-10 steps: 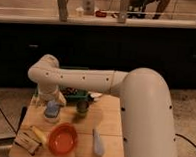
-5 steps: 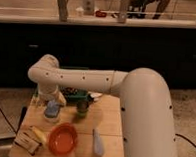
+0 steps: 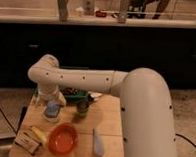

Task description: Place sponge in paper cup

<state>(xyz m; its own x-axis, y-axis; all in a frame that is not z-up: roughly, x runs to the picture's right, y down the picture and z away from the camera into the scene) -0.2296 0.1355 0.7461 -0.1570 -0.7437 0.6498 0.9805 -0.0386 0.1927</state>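
Note:
The light-blue sponge sits at the mouth of the small pale paper cup, on the left part of the wooden table. I cannot tell whether the sponge rests inside the cup or is held just over it. My gripper hangs straight down from the white arm and is directly above the sponge, touching or nearly touching its top. The arm hides the gripper's upper part.
A dark green cup stands right of the paper cup. An orange bowl is at the front, a yellow-and-brown block at the front left, a grey-blue elongated object at the front right. A green tray lies behind.

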